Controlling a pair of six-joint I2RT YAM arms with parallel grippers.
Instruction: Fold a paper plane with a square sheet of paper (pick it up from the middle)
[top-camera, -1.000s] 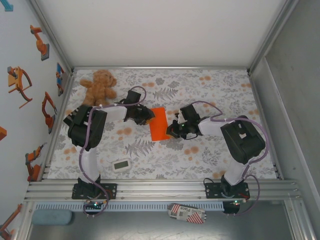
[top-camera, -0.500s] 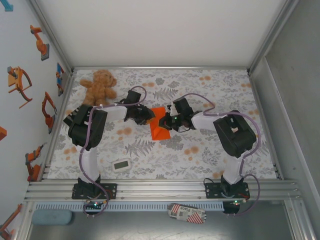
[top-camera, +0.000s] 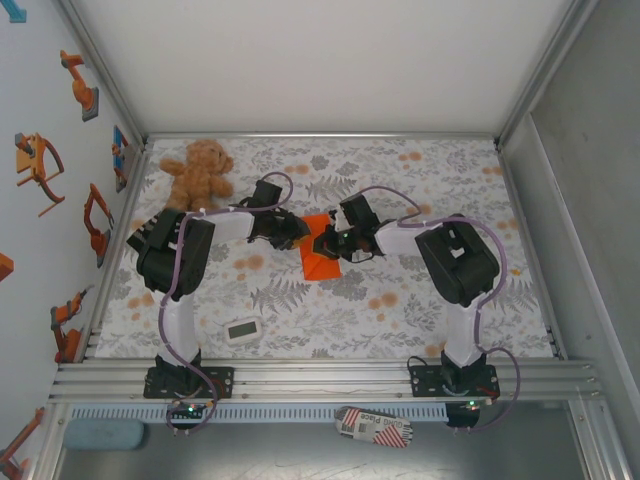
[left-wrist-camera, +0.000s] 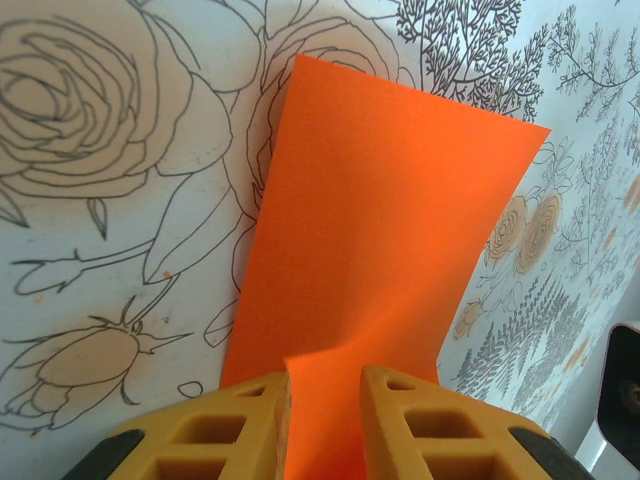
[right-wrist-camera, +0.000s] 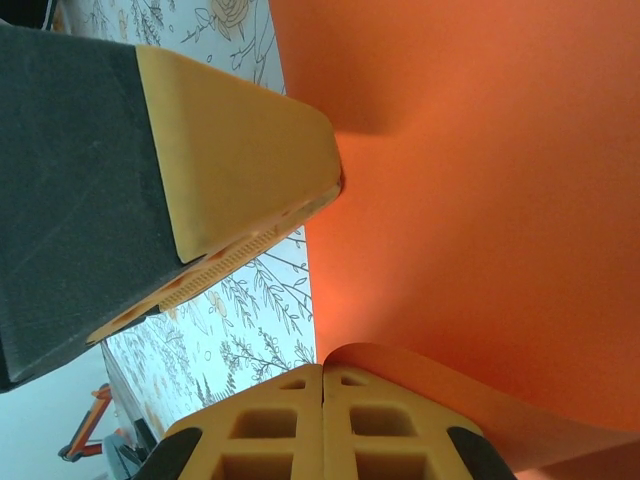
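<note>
Squarely between the two tools lies the square sheet of paper (top-camera: 319, 262), on the flowered worktop (top-camera: 400, 310). The left tool (top-camera: 299, 238) meets its left edge and the right tool (top-camera: 329, 245) reaches over its right side. The paper is plain, bright orange and matte, with no print. From above it does not read as a flat square: it looks narrower than tall, with a slanted lower edge.

In the left wrist view the paper (left-wrist-camera: 380, 230) runs away from the left tool (left-wrist-camera: 325, 390) as a tall band with a slanted far edge. Its left border throws a shadow on the cloth. That tool's fingers (left-wrist-camera: 240, 425) stand slightly apart with orange filling the gap, and a small raised step in the paper sits just ahead of them. Whether the pads nip it I cannot tell.

In the right wrist view the right tool (right-wrist-camera: 322, 372) has its fingers pressed together, the seam closed. Just beyond its tips an edge of the paper curls up toward it, while the rest (right-wrist-camera: 480, 170) spreads smooth ahead. One finger (right-wrist-camera: 240, 170) of the left tool stands ahead and to the left, its tip at the paper's border.

A brown teddy bear (top-camera: 198, 172) sits well apart, beyond and left of the left tool.
</note>
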